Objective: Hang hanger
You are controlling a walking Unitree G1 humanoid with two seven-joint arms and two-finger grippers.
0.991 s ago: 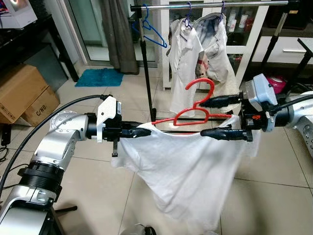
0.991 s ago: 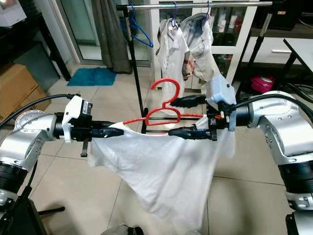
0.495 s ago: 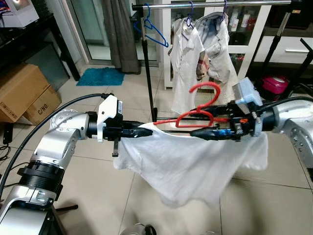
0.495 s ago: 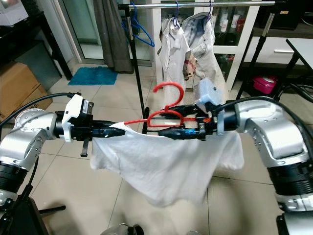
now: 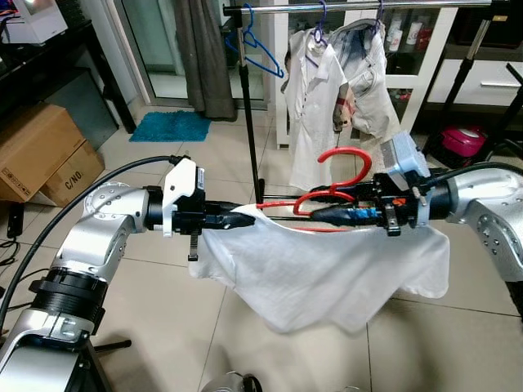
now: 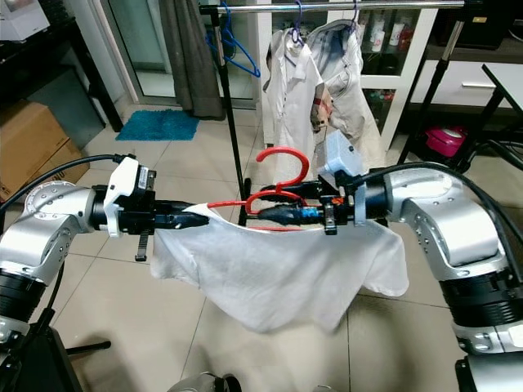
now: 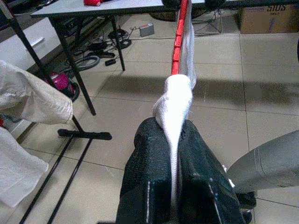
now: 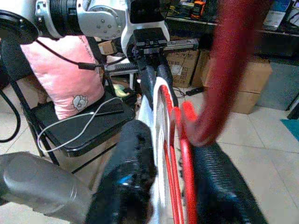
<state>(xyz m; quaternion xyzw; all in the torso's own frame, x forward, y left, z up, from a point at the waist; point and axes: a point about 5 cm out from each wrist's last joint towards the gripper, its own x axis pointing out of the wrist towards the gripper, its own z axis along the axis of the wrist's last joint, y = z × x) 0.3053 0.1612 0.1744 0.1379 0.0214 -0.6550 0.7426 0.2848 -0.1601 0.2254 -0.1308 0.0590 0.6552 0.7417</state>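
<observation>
A red hanger point(image 5: 343, 163) with its hook upward carries a white shirt point(image 5: 319, 269) that drapes below both arms at chest height. My left gripper point(image 5: 239, 217) is shut on the shirt's shoulder, over the hanger's left end; the left wrist view shows white cloth point(image 7: 174, 116) pinched between the black fingers point(image 7: 149, 168). My right gripper point(image 5: 320, 214) is closed around the hanger's bars just below the hook, and the right wrist view shows the red bars point(image 8: 180, 154) between its fingers point(image 8: 128, 177). The clothes rail point(image 5: 359, 6) stands beyond the hanger.
On the rail hang two pale shirts point(image 5: 315, 98) and a blue hanger point(image 5: 261, 49). Its black pole point(image 5: 249, 122) rises just behind the grippers. Cardboard boxes point(image 5: 41, 155) sit at the left, a blue mat point(image 5: 167, 126) on the tiled floor, a pink object point(image 5: 462, 140) at the right.
My right gripper slid left along the hanger toward the hook and its fingers closed together on the bars. The shirt's right side lifted and bunched. The left gripper stayed put.
</observation>
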